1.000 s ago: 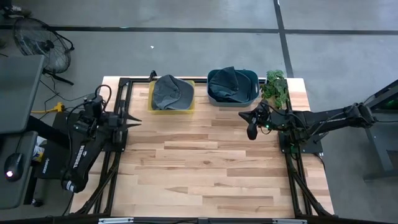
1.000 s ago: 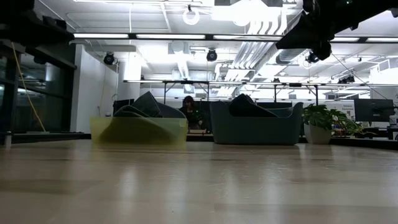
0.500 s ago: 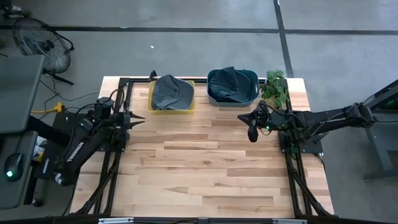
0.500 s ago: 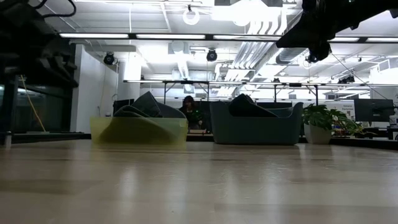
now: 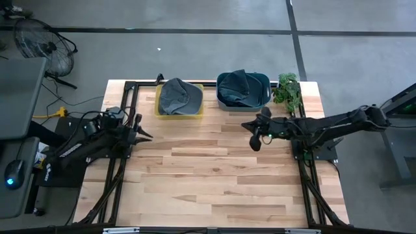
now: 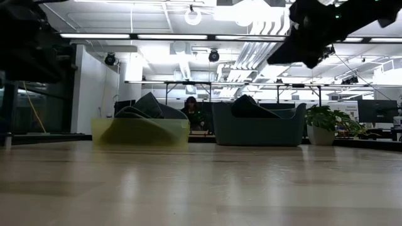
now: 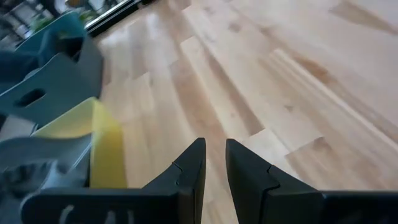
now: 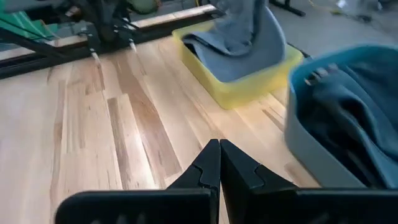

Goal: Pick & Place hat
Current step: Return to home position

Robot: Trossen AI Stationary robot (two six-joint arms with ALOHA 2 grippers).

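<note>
High view: gray cap (image 5: pixel 180 95) in yellow bin (image 5: pixel 158 111), blue caps (image 5: pixel 239 88) in blue bin (image 5: pixel 266 82); left gripper (image 5: pixel 146 135) w/ fingers a slit apart, right gripper (image 5: pixel 247 126) w/ fingers pressed together

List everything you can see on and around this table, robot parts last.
table: one, light wood, centre of the high view
yellow bin: one, yellow, far edge of the table, left of the blue bin
gray cap: one, gray, in the yellow bin
blue bin: one, blue, far edge, between the yellow bin and the plant
blue caps: a heap, dark blue, in the blue bin; count unclear
plant: one, green, far right corner
fan: one, dark, on the floor beyond the left corner
person: one, far off in the room
left gripper: slightly open, empty, over the table's left edge
right gripper: shut, empty, above the table near the blue bin
</note>
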